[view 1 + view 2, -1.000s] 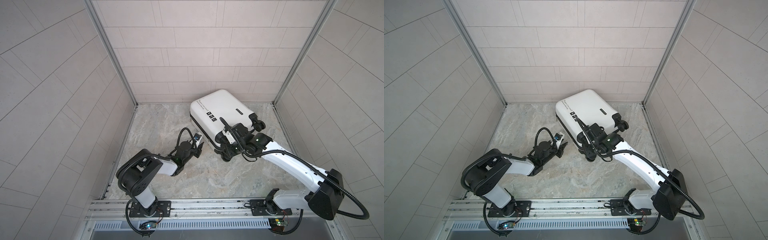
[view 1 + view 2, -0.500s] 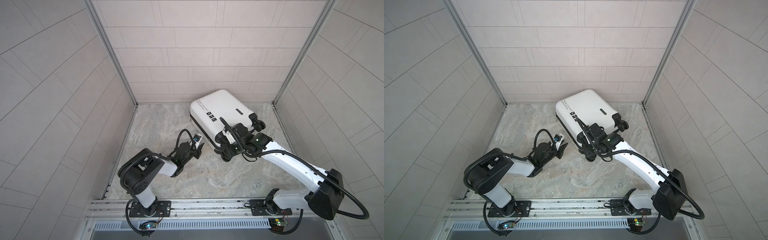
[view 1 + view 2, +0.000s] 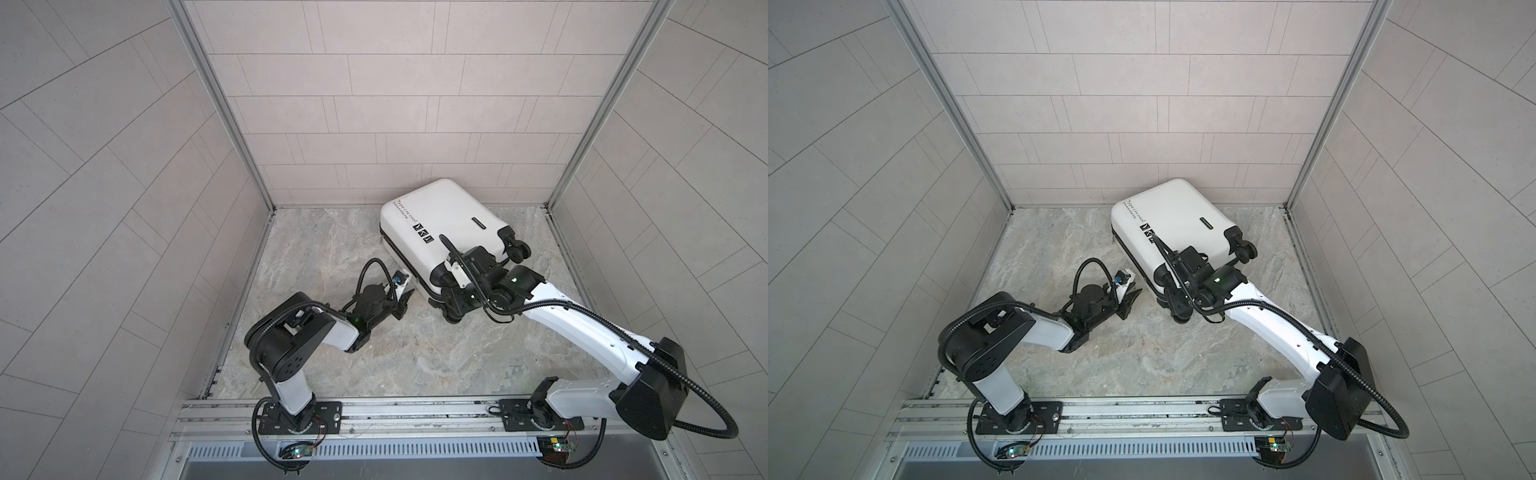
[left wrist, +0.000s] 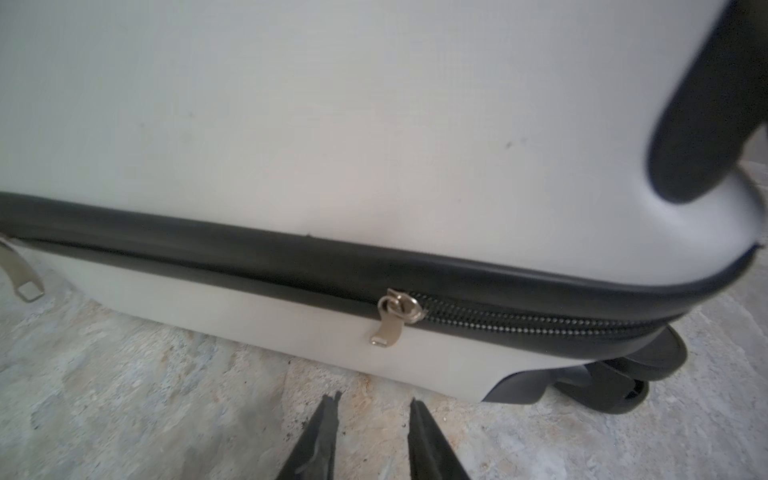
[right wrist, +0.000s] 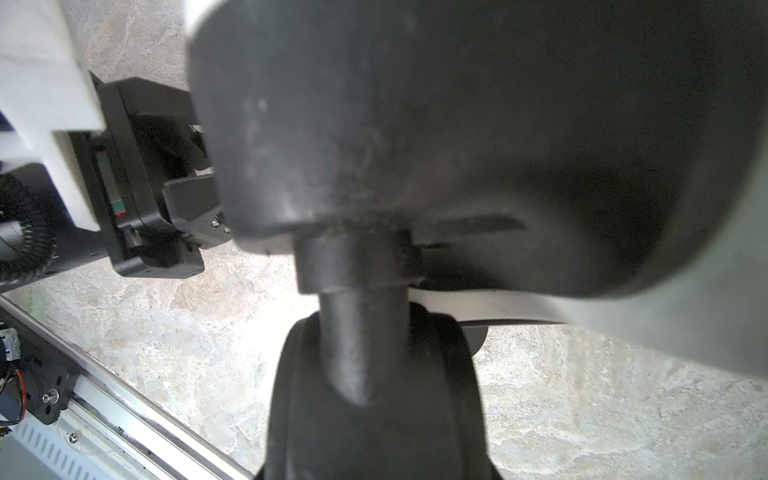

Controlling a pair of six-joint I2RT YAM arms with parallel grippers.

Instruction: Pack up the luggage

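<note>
1. Where the back edge of the stone-patterned surface (image 3: 332, 257) meets the wall (image 3: 395, 124), the luggage (image 3: 449, 220) lies flat on its broad side, nearer the back right corner than the left and turned askew; its white shell faces up, with small black text and icons on it; two black wheels (image 3: 517, 249) jut toward the right edge.
2. Along its side runs the black zipper band (image 4: 208, 245); a metal zipper pull (image 4: 388, 322) hangs partway along it, with closed teeth showing on one side of the slider; a second pull (image 4: 23, 276) dangles farther along the band.
3. Just short of that side, the left gripper (image 4: 374, 411) hangs low over the surface; its two fingers (image 4: 320, 436) are a narrow gap apart and empty; the tips point toward the zipper pull without touching it.
4. At the luggage's near corner, the right gripper (image 3: 455, 301) sits against the corner wheel (image 5: 449, 395); the wrist view is filled by that wheel and its stem, both blurred; whether the fingers clamp it I cannot tell.
</note>
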